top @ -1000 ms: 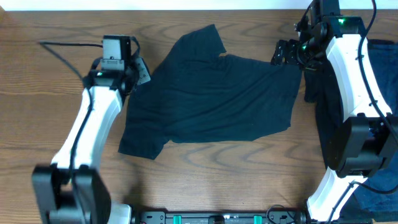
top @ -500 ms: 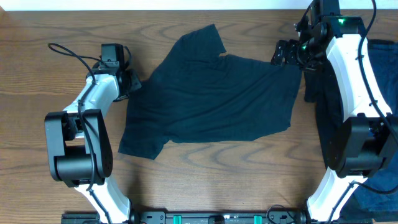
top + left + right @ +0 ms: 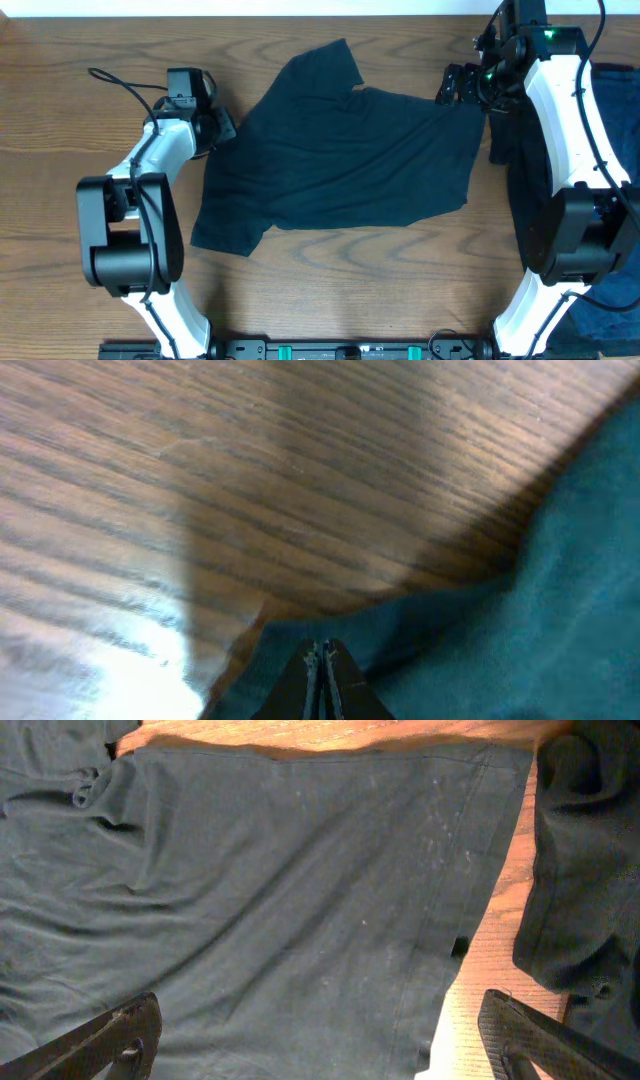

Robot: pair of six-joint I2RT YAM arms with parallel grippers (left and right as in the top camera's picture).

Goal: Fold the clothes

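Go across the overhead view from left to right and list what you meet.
left gripper → black T-shirt, spread flat → right gripper at the shirt's far right corner → pile of dark clothes at the right edge

L gripper fingertips pressed together, no gap, bottom centre, over edge of dark cloth filling right side; wood table left & far.

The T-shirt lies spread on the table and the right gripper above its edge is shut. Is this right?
No: the right gripper is open, fingers wide apart, as the right wrist view shows. The T-shirt does lie spread on the table.
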